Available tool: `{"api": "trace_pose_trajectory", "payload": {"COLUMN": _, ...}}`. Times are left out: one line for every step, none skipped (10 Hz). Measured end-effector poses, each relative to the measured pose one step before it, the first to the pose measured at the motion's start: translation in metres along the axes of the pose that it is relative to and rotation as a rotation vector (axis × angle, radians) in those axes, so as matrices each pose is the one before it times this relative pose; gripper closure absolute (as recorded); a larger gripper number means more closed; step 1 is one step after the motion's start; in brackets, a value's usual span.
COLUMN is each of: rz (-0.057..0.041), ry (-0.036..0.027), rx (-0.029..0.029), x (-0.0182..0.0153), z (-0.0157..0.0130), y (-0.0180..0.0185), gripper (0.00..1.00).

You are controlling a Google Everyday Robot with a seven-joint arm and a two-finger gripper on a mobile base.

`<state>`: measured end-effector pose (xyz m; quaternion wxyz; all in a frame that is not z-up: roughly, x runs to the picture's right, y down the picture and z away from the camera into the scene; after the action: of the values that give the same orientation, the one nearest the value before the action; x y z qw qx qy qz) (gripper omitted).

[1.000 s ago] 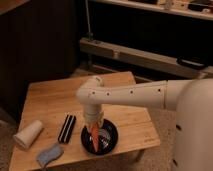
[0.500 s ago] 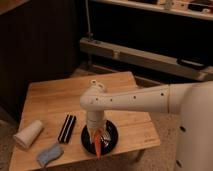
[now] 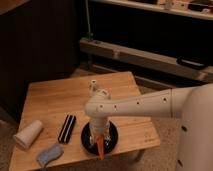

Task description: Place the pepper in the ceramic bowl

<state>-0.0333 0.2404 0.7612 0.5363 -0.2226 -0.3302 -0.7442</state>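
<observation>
The ceramic bowl (image 3: pixel 89 142), black and shallow, sits near the front edge of the wooden table (image 3: pixel 55 97). My gripper (image 3: pixel 101 134) hangs straight down over the bowl from the white arm that reaches in from the right. It is opening to let go of the pepper (image 3: pixel 101 146), a slender orange-red stick pointing down. The pepper's tip shows at the bowl's front rim. The arm's wrist hides the bowl's middle.
A black ridged bar (image 3: pixel 67 128) lies just left of the bowl. A whitish cup (image 3: pixel 29 134) lies on its side at the table's left front. A blue-grey cloth (image 3: pixel 48 155) lies at the front edge. Dark shelving stands behind the table.
The gripper with the pepper has shifted slightly right and lower over the bowl. The pepper's tip now reaches the bowl's front rim. The other items have not moved.
</observation>
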Motion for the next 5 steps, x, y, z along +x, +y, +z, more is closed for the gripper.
{"api": "trace_pose_trajectory", "payload": {"rz": 0.01046, "ry": 0.01310, "rx": 0.00313, "x": 0.00872, "z": -0.00300, "y": 0.00163, "gripper": 0.20}}
{"api": "trace_pose_trajectory", "payload": {"rz": 0.00199, "ry": 0.01419, "rx": 0.00191, "x": 0.00828, "z": -0.00381, "y": -0.00167, "gripper": 0.20}}
{"api": "trace_pose_trajectory", "payload": {"rz": -0.00332, "ry": 0.02116, "rx": 0.00248, "x": 0.01142, "z": -0.00698, "y": -0.00541, "gripper": 0.20}}
{"api": "trace_pose_trajectory", "payload": {"rz": 0.00095, "ry": 0.01853, "rx": 0.00209, "x": 0.00884, "z": -0.00627, "y": -0.00319, "gripper": 0.20}}
{"api": "trace_pose_trajectory", "payload": {"rz": -0.00026, "ry": 0.00082, "rx": -0.00530, "x": 0.00358, "z": -0.00321, "y": -0.00106, "gripper": 0.20}}
